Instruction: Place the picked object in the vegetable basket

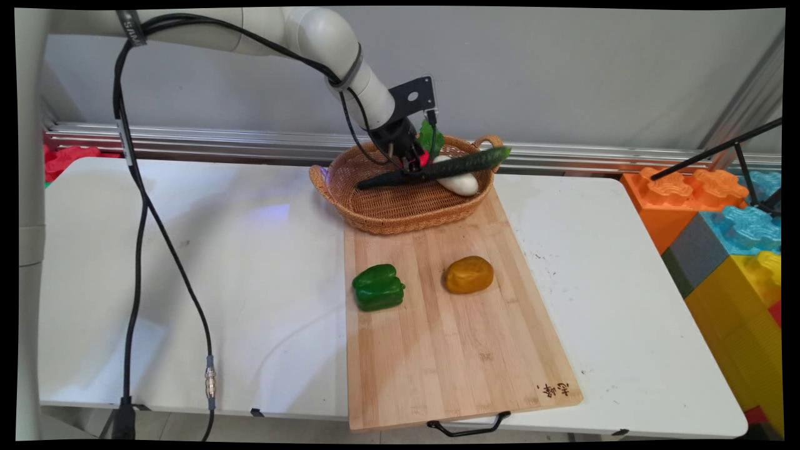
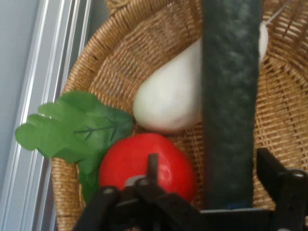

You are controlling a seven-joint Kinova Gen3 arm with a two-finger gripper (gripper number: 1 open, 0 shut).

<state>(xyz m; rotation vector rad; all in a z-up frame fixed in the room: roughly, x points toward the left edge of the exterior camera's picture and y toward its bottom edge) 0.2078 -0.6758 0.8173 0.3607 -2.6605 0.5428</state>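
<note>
Gripper (image 1: pixel 414 164): I read it as open around the cucumber (image 1: pixel 437 170); in my hand view the dark green body runs up between the two fingers, close against the right one (image 2: pixel 284 185).
Cucumber: long, dark, knobbly; lying almost level across the basket (image 1: pixel 375 215), one end past the right handle, the other over the basket's left part. From the main view I judge it resting on the radish, not lifted.
Radish (image 2: pixel 168 103): white, lying in the basket under the cucumber, crossed by it.
Tomato (image 2: pixel 147 166): red, in the basket just beside the radish, right below the linkage.
Leaf (image 2: pixel 72 127): green, against the tomato at the basket's far rim.
Board (image 1: pixel 450 350): wooden, near edge of basket sits on its far end.
Pepper (image 1: pixel 377 287): green, on the board, left of middle.
Potato (image 1: pixel 469 274): yellow-brown lump, on the board, right of the pepper, apart from it; name is my guess.
Progress: cucumber in the basket, not in hand; pepper and potato untouched on the board.
Arm pose: reaches in from upper left, wrist angled down and rightward over the basket's far side, cables trailing to the table (image 1: pixel 187 250).
</note>
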